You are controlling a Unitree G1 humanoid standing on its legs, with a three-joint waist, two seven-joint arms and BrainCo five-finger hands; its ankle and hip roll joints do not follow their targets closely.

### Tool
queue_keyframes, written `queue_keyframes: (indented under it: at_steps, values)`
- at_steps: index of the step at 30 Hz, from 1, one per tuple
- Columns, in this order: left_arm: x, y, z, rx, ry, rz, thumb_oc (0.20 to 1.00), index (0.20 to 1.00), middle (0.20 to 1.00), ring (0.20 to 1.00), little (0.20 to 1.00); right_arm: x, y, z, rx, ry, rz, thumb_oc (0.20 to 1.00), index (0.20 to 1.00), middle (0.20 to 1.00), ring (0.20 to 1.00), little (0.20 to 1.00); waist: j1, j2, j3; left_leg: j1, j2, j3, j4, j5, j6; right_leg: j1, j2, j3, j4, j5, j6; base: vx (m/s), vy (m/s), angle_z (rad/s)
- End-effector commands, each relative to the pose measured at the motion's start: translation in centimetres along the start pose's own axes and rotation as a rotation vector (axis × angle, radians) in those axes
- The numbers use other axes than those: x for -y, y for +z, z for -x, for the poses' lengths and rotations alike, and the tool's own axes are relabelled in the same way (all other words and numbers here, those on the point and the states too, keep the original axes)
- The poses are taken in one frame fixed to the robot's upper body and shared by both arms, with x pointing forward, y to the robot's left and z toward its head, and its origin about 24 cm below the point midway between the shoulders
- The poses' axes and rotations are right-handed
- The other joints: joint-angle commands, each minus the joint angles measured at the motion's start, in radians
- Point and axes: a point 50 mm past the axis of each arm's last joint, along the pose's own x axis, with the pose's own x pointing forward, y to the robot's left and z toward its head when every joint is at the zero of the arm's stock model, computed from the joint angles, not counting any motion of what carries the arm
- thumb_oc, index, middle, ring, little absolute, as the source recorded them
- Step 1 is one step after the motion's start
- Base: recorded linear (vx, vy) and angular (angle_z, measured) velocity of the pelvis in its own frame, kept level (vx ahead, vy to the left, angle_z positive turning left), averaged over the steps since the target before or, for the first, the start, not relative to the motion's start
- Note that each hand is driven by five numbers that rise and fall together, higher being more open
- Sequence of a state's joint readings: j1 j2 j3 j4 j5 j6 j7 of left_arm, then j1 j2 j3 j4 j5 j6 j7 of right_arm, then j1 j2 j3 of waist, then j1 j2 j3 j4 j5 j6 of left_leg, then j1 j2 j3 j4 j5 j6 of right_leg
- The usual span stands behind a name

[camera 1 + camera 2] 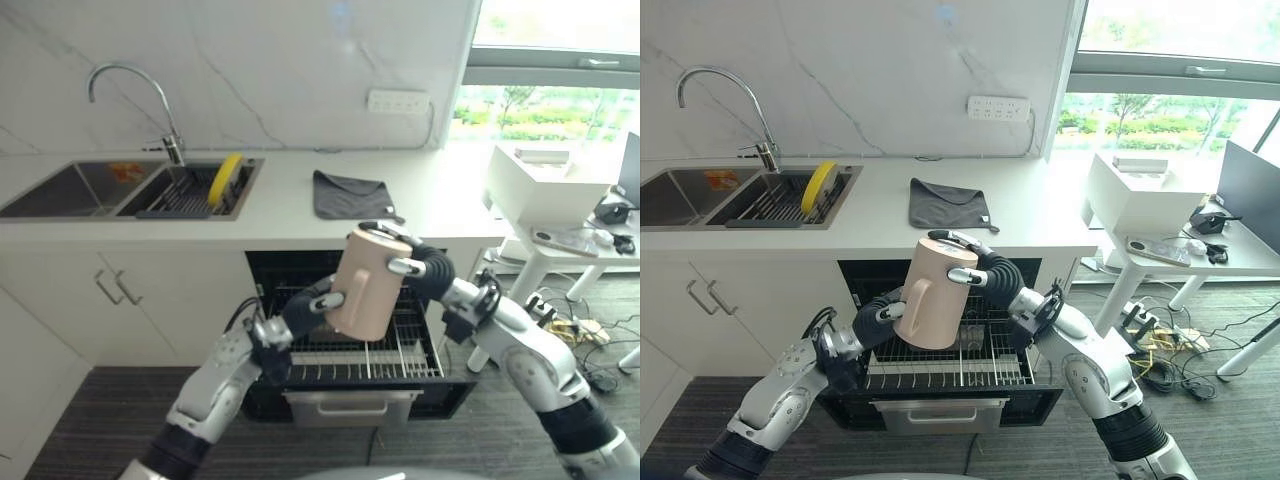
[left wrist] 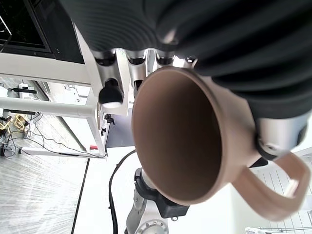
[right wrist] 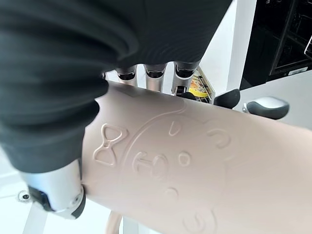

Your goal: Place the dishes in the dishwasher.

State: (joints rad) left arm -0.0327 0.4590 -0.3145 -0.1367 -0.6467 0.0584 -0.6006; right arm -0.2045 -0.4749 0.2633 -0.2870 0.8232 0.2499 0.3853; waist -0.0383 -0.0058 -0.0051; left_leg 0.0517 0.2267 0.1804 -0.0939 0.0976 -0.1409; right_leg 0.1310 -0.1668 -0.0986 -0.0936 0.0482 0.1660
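Above the pulled-out dishwasher rack (image 1: 950, 365) hangs a tall pink mug (image 1: 932, 295), tilted, its handle turned toward the left hand (image 1: 880, 312). Both hands hold it — the right hand (image 1: 985, 268) wraps fingers over the upturned base and upper wall, the left hand clasps the lower side by the handle. Behind the rack runs the white counter (image 1: 1030, 225); a grey cloth (image 1: 948, 204) lies on it just beyond the mug, and further left of the cloth a yellow plate (image 1: 820, 187) stands on edge in the sink (image 1: 750, 195)
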Motion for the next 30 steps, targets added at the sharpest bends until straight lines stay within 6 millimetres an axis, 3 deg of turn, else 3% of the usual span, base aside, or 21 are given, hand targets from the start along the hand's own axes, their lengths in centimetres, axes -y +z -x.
queue_keyframes:
  at_steps: [1,6,7,8,9,10,30]
  values:
    - [-0.6,1.9,-1.6,0.042,-0.012,-0.076,0.200,0.200,0.200,0.200,0.200,-2.8,4.8,-2.3,0.234,0.173,0.127,0.200,0.200,0.200,0.200,0.200,0.006,-0.004,0.053,0.093,0.048,0.041,0.007,-0.044,-0.020,0.009,-0.055,-0.075,0.006,0.012,0.032,0.00,0.000,0.00]
    - [-0.5,1.6,-1.7,0.032,0.000,-0.055,0.228,0.228,0.228,0.228,0.228,-2.5,5.1,-2.3,0.264,0.118,0.131,0.200,0.200,0.200,0.200,0.200,0.005,-0.002,0.056,0.093,0.049,0.039,0.007,-0.043,-0.019,0.010,-0.057,-0.072,0.006,0.011,0.032,0.00,0.000,0.00]
    - [-0.5,1.6,-1.7,0.031,0.000,-0.054,0.319,0.319,0.319,0.319,0.319,-2.4,5.1,-2.3,0.266,0.112,0.132,0.200,0.200,0.200,0.200,0.200,0.005,-0.002,0.056,0.093,0.049,0.038,0.007,-0.043,-0.019,0.011,-0.057,-0.072,0.006,0.011,0.032,0.00,0.000,0.00]
    - [-0.5,1.4,-1.6,0.030,0.004,-0.049,0.570,0.570,0.570,0.570,0.570,-2.3,5.1,-2.2,0.273,0.096,0.131,0.200,0.200,0.200,0.200,0.200,0.005,-0.001,0.056,0.093,0.050,0.038,0.007,-0.043,-0.020,0.011,-0.058,-0.072,0.006,0.011,0.032,0.00,0.000,0.00]
    - [-0.5,1.4,-1.6,0.028,0.011,-0.042,0.947,0.947,0.947,0.947,0.947,-2.2,5.1,-2.2,0.273,0.088,0.133,0.200,0.200,0.200,0.200,0.200,0.005,-0.001,0.057,0.093,0.051,0.039,0.007,-0.042,-0.021,0.012,-0.058,-0.072,0.006,0.011,0.033,0.00,0.000,0.00]
    - [-0.6,1.4,-1.6,0.028,0.015,-0.038,1.000,1.000,1.000,1.000,1.000,-2.1,5.1,-2.2,0.275,0.078,0.136,0.200,0.200,0.200,0.200,0.200,0.005,-0.001,0.057,0.093,0.051,0.039,0.007,-0.042,-0.021,0.012,-0.058,-0.072,0.006,0.011,0.033,0.00,0.000,0.00]
    - [-2.2,1.6,0.1,0.063,0.162,-0.022,1.000,1.000,1.000,1.000,1.000,1.2,5.2,0.0,0.303,-0.190,0.189,0.200,0.200,0.200,0.200,0.200,0.007,0.000,0.052,0.089,0.053,0.037,0.007,-0.042,-0.022,0.012,-0.056,-0.078,0.006,0.009,0.028,0.00,0.000,0.00]
